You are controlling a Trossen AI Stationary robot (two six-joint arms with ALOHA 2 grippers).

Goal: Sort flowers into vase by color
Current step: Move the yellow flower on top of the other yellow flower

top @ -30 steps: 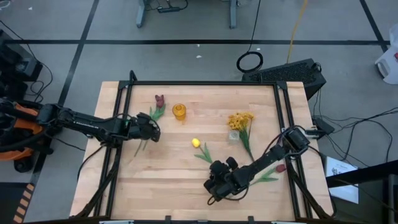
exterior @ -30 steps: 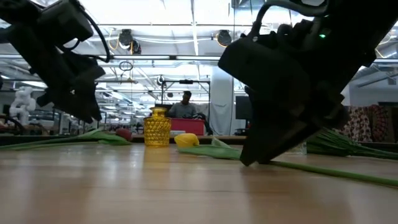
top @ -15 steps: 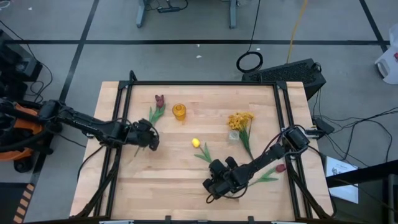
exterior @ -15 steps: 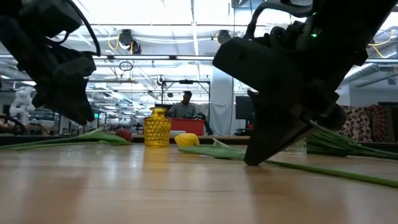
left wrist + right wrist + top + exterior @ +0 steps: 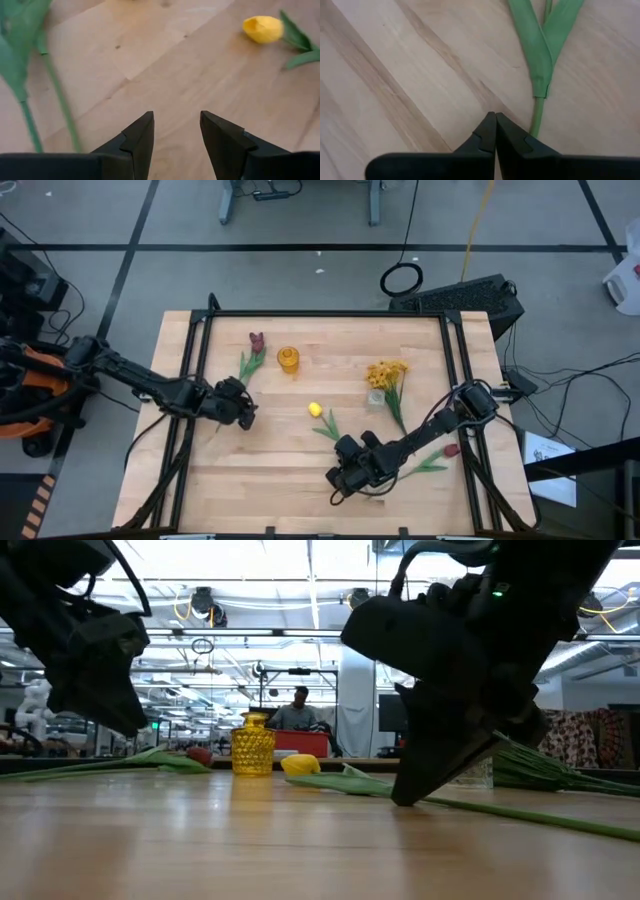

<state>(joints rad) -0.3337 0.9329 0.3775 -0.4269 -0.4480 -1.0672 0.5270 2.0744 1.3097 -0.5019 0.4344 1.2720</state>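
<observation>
left gripper: fingers apart, empty, low beside red tulip's stem, likely lining up a pick
right gripper: fingers together, tips at table, grasping nothing visible
yellow tulip: mid-table
vase: back, empty

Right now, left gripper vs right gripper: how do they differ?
Fingers: the left gripper is open with nothing between them; the right gripper is shut, tips together, empty.
Place: the left gripper hangs at the table's left side, by the dark-red tulip's stem; the right gripper sits front-centre, at the end of the yellow tulip's stem.
Height: the right gripper's tip is about at the wood; the left looks slightly higher.
Shared: neither holds a flower.
</observation>
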